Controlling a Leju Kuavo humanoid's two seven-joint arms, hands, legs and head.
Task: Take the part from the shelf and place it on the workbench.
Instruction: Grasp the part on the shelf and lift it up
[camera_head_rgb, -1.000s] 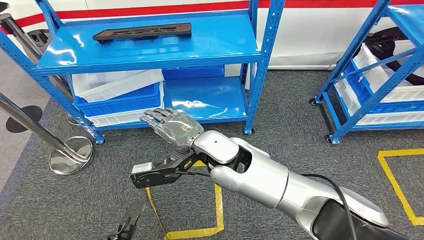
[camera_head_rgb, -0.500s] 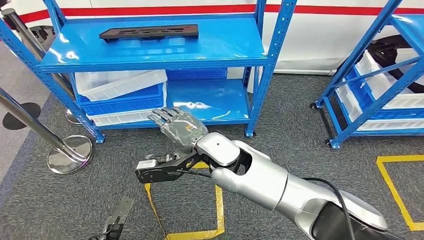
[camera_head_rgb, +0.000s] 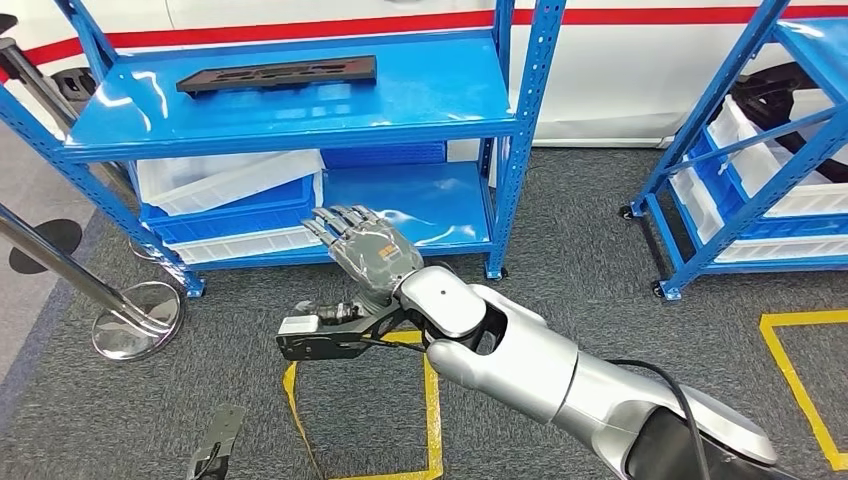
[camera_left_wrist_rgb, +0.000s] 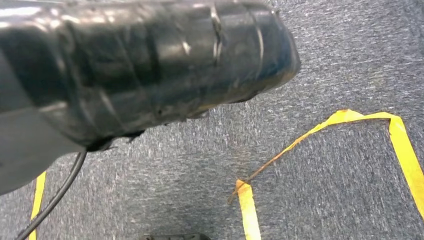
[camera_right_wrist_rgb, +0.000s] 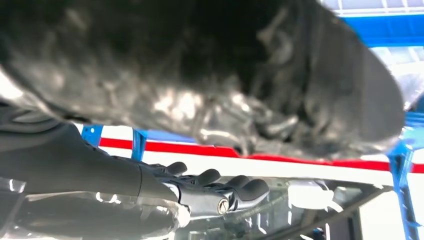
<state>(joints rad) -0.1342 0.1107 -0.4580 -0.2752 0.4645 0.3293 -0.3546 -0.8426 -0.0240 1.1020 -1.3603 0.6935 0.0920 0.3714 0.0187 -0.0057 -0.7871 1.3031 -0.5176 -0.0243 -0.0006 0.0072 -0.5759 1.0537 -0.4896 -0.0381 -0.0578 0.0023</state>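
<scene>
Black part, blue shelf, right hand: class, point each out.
black part (camera_head_rgb: 277, 74), head view, middle of its flat top.
blue shelf (camera_head_rgb: 400, 100), head view, bare upper board.
right hand (camera_head_rgb: 367, 247), head view, back of hand.

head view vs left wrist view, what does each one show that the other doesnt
Head view alone: the blue shelf with the long black part lying on its top level, white bins below, a second blue rack to the side, a chrome post base, and the right robot hand held out with its fingers spread, holding nothing.

Left wrist view alone: a dark wrapped cover close up and a black cable.

Both: grey carpet and yellow floor tape.
</scene>
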